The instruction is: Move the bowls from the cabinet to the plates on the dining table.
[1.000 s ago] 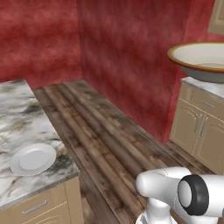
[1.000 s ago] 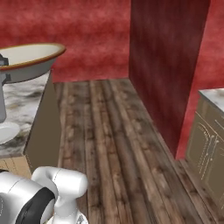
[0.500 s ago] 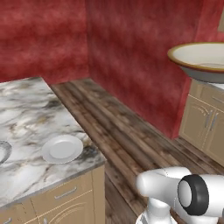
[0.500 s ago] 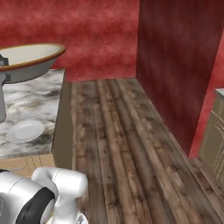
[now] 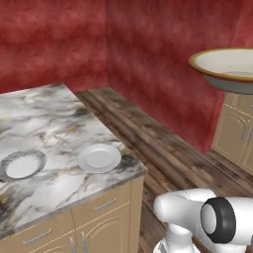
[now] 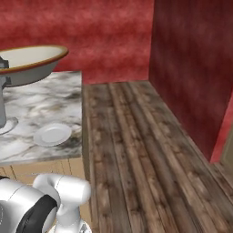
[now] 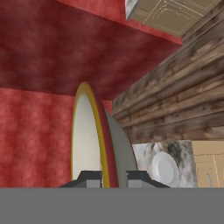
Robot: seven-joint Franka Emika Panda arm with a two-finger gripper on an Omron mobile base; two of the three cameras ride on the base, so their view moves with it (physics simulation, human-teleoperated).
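My gripper (image 7: 114,178) is shut on the rim of a shallow bowl (image 7: 98,140) with a gold-tan edge and cream inside. It hangs high at the right of the left base view (image 5: 227,69) and at the upper left of the right base view (image 6: 27,63). Below lies the marble dining table (image 5: 49,118). A bare pale plate (image 5: 99,157) lies near its corner, seen also in the right base view (image 6: 52,134) and hand view (image 7: 165,168). Left of it sits a grey-rimmed plate (image 5: 22,164) with a pale inside. A cabinet is at the right edge of the left base view.
Dark wooden floorboards (image 6: 136,150) run between the table and the red walls (image 5: 163,54). Low tan cupboard units (image 5: 237,133) stand at the right wall. The table's drawer fronts (image 5: 99,212) face the robot base.
The whole picture has shifted with the base: the table and its plates have come nearer and further into view. The bowl stays in the shut gripper.
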